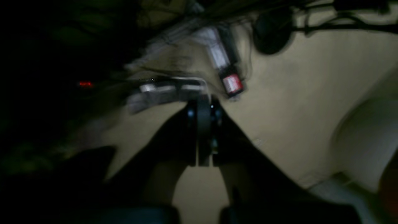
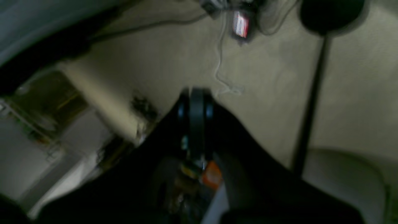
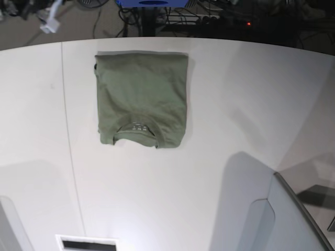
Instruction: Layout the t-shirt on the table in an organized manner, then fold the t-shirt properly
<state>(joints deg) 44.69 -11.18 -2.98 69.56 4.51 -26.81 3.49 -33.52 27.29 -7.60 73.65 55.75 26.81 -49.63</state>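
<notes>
The olive-green t-shirt (image 3: 141, 97) lies folded into a neat rectangle on the white table (image 3: 235, 104), toward the far left. Its ribbed collar and neck label (image 3: 137, 127) face the near edge. Neither arm shows in the base view, and nothing touches the shirt. In the left wrist view my left gripper (image 1: 203, 101) is shut and holds nothing, seen against a dim beige floor. My right gripper (image 2: 196, 93) is likewise shut and empty in the right wrist view. The wrist views are blurred and show neither shirt nor table.
A grey angled panel (image 3: 293, 219) rises at the near right corner. A thin dark seam (image 3: 68, 120) runs down the tabletop left of the shirt. Cables and gear (image 3: 172, 15) sit behind the far edge. A red-labelled device (image 1: 231, 84) lies on the floor.
</notes>
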